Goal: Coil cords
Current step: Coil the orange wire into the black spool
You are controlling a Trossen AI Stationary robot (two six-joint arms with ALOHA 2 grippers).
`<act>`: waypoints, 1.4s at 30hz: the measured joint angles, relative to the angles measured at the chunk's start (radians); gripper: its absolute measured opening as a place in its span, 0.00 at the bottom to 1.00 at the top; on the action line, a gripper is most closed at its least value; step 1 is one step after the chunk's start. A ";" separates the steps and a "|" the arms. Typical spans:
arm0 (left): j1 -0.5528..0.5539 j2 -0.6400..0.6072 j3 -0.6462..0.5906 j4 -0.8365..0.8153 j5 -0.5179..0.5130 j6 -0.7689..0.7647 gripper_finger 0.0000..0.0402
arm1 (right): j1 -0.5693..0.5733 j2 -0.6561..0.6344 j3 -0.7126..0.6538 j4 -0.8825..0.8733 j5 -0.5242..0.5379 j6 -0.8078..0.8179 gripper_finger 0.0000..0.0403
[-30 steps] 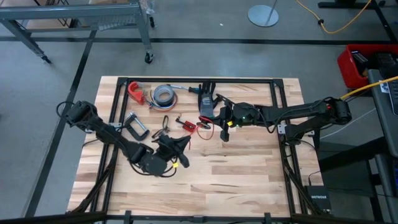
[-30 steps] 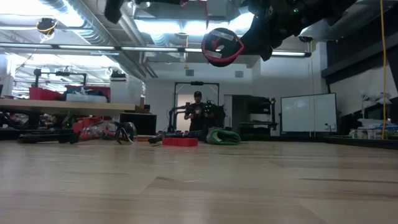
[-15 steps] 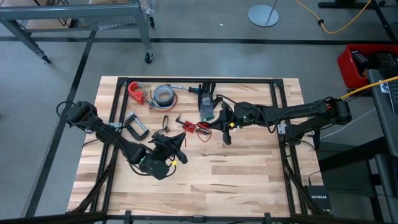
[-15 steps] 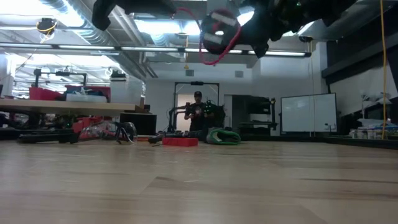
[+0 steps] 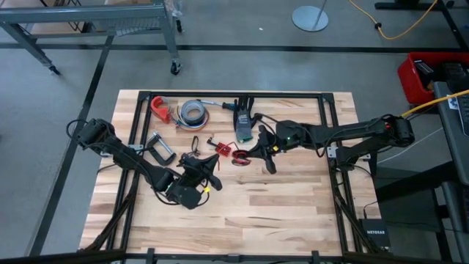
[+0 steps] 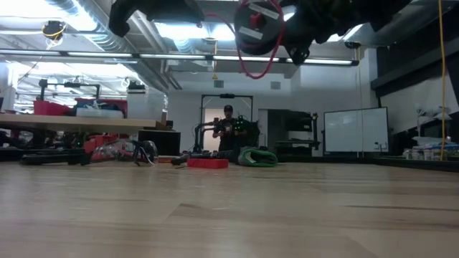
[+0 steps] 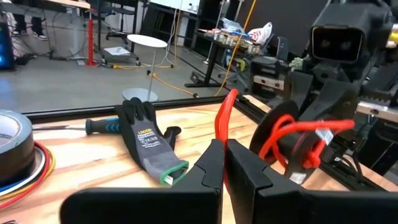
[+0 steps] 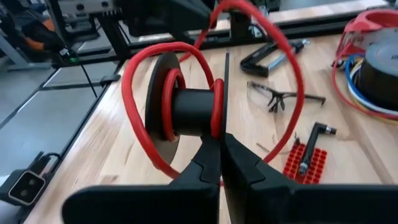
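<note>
Mid-counter, both tools meet over the cord. Right tool [image 8: 219,146] clamped shut on the rim of a small black spool [image 8: 186,112] that the red cord loops around. In the high view the cord and spool sit as a red bundle near the counter's centre, just toward the far edge. Left tool [image 7: 222,163] closed, pinching a strand of the same cord. Glove [image 7: 146,140] lies flat beside it. Tape roll [image 5: 192,111] and a red clamp [image 5: 159,107] near the far edge. Glasses [image 8: 283,96] on the counter [image 5: 293,213].
</note>
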 joint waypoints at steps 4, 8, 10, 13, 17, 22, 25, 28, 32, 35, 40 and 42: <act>0.000 -0.009 -0.001 0.002 0.001 0.000 0.00 | 0.000 0.000 0.000 -0.026 0.000 0.000 0.01; -0.002 -0.045 -0.001 0.007 0.002 0.000 0.00 | 0.000 0.000 0.000 -0.066 0.020 0.000 0.01; -0.006 -0.058 -0.001 0.007 0.007 0.000 0.00 | 0.000 0.000 0.000 -0.073 0.040 0.000 0.01; -0.009 -0.063 -0.001 0.026 0.043 0.004 0.00 | 0.000 0.000 0.000 -0.076 0.067 0.000 0.01; -0.011 -0.063 -0.001 0.057 0.164 0.012 0.00 | 0.000 0.000 0.000 -0.063 0.098 0.000 0.01; -0.018 -0.063 -0.001 0.048 0.188 -0.009 0.00 | 0.000 0.000 0.000 -0.045 0.098 0.000 0.01; -0.027 -0.062 -0.001 0.046 0.187 -0.009 0.00 | 0.000 0.000 0.000 -0.047 0.098 0.000 0.01; -0.035 -0.062 -0.001 0.047 0.187 -0.009 0.00 | 0.000 0.000 0.000 -0.048 0.098 0.000 0.01; -0.039 -0.062 -0.001 0.049 0.176 -0.019 0.00 | 0.000 0.000 0.000 -0.057 0.100 0.000 0.01; -0.039 -0.063 -0.001 0.051 0.174 -0.019 0.00 | 0.000 0.000 0.000 -0.063 0.100 0.000 0.01; -0.039 -0.078 -0.001 0.061 0.175 -0.024 0.00 | 0.000 0.001 0.000 -0.064 0.101 0.000 0.01; -0.041 -0.082 0.000 0.071 0.173 -0.024 0.00 | 0.000 0.001 0.001 -0.073 0.101 0.000 0.01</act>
